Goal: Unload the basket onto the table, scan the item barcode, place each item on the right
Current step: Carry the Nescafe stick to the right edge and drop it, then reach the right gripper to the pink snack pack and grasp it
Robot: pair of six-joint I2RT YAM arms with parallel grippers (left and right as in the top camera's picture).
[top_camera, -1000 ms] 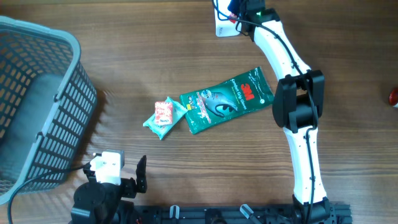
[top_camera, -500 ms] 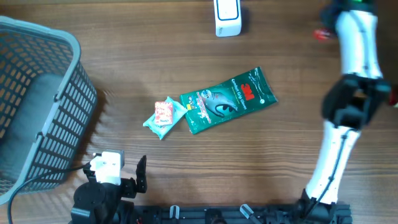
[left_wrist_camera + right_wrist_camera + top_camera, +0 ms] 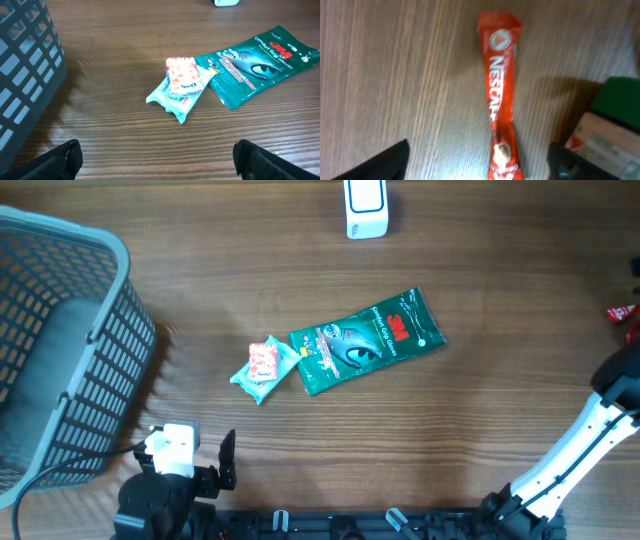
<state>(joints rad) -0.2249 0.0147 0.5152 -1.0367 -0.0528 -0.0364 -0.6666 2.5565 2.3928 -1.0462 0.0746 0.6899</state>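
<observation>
Clearly slim red sachet (image 3: 500, 100); white lettering

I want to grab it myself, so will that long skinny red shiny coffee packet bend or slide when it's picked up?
Probably floppy: the long red foil coffee stick looks thin and pinched mid-length. Likely light, lying flat on the wooden table. Its glossy wrap may be slippery.

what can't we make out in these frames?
Barcodes: none readable on the green 3M glove packet (overhead, too small) or the red Nescafe sachet (right wrist, blurred).
White box-shaped device: cut off by the overhead top edge.
Right end effector: beyond the overhead right edge; only fingertips show in the right wrist view.
Green and tan objects: cut off by the right wrist view's right edge.
</observation>
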